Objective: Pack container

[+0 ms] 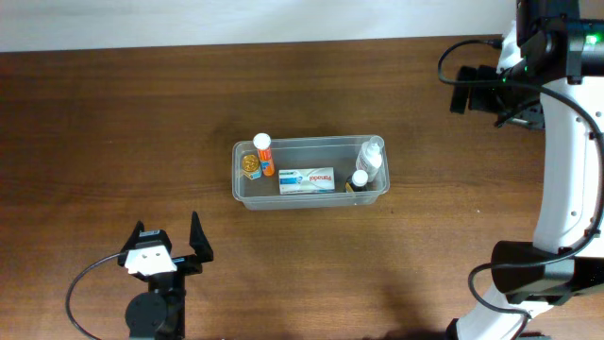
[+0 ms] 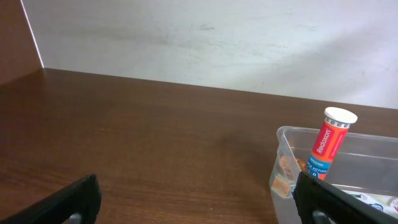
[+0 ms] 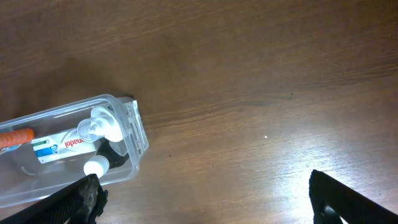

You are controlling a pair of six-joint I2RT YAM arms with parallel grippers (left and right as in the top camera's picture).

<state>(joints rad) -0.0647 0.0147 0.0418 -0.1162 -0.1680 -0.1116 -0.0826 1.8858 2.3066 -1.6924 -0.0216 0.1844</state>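
Observation:
The clear plastic container [image 1: 311, 143] stands at the table's middle. In it are an orange tube [image 1: 262, 150], a gold-lidded jar [image 1: 250, 165], a white box [image 1: 307, 179], a clear bottle [image 1: 372, 157] and a dark bottle with a white cap [image 1: 360, 179]. My left gripper [image 1: 168, 227] is open and empty, near the front left, well apart from the container. Its wrist view shows its jaws [image 2: 196, 202], the container's left end [image 2: 283, 163] and the tube [image 2: 328, 143]. My right gripper [image 1: 469, 89] is raised at the back right, open and empty [image 3: 208, 199]. The container's right end [image 3: 134, 132] lies below it to the left.
The brown wooden table [image 1: 113, 123] runs to a pale wall [image 2: 199, 37] at the back. The right arm's white links and base [image 1: 557, 217] stand along the right edge. A black cable [image 1: 90, 283] loops beside the left gripper.

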